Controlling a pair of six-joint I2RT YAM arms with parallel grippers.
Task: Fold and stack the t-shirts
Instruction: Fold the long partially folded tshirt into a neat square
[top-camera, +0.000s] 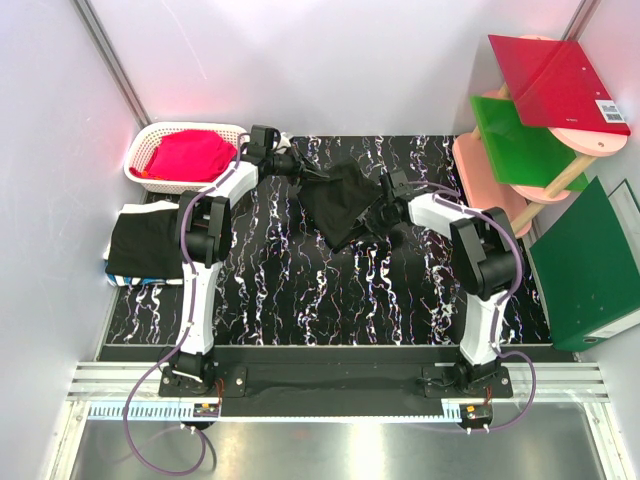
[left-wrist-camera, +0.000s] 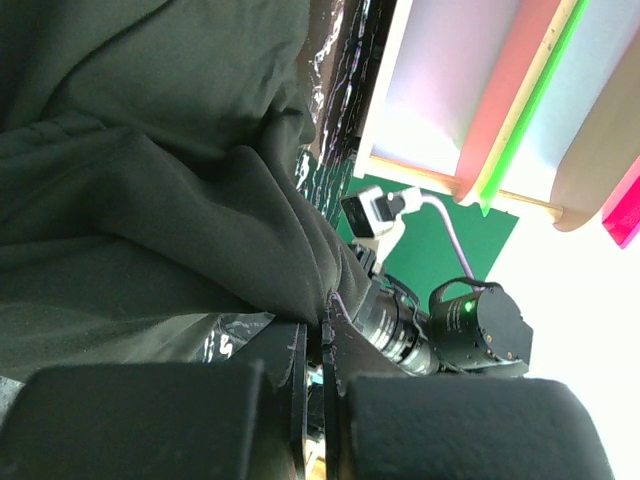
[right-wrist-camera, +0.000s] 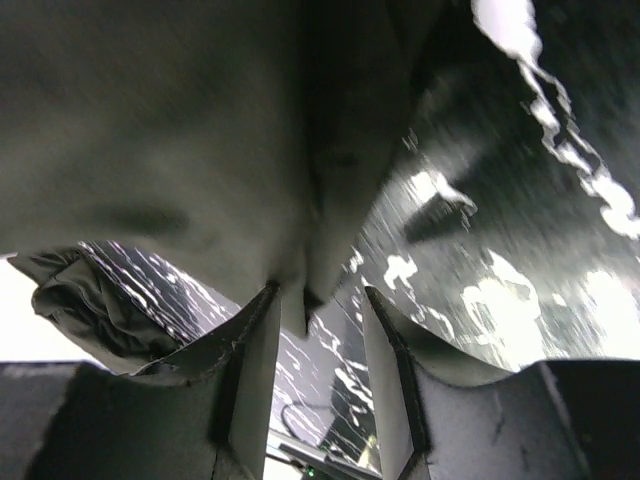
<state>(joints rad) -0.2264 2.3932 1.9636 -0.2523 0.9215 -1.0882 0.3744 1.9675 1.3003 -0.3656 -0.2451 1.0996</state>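
Note:
A crumpled black t-shirt (top-camera: 340, 200) hangs bunched between both arms over the middle of the marbled table (top-camera: 300, 300). My left gripper (top-camera: 298, 168) pinches its upper left edge; in the left wrist view the jaws (left-wrist-camera: 325, 325) are pressed together on the dark cloth (left-wrist-camera: 150, 200). My right gripper (top-camera: 383, 213) is at the shirt's right side. In the right wrist view its fingers (right-wrist-camera: 320, 295) stand apart, with a fold of the shirt (right-wrist-camera: 200, 130) hanging down against the left fingertip (right-wrist-camera: 262, 310), not pinched. Folded black t-shirts (top-camera: 145, 243) lie stacked at the table's left edge.
A white basket (top-camera: 142, 150) holding a red cloth (top-camera: 190, 155) stands at the back left. At the right is a pink stand (top-camera: 480, 170) with red (top-camera: 555, 80) and green (top-camera: 520, 140) boards, and a dark green binder (top-camera: 590, 265) leans nearer.

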